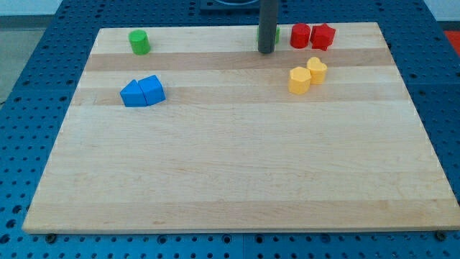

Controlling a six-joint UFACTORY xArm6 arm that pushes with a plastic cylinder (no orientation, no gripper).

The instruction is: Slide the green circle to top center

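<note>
On the wooden board (237,180), two blue blocks (142,92) sit left, two yellow blocks (307,75) right. My tip (267,51) stands upright at top center, a green block (277,34) touching behind it; the green circle (139,42) lies far left.

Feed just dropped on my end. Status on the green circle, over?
My tip at top center, a green block mostly hidden behind the rod. Green circle sits top left, untouched. Red blocks right of tip; path clear.
</note>
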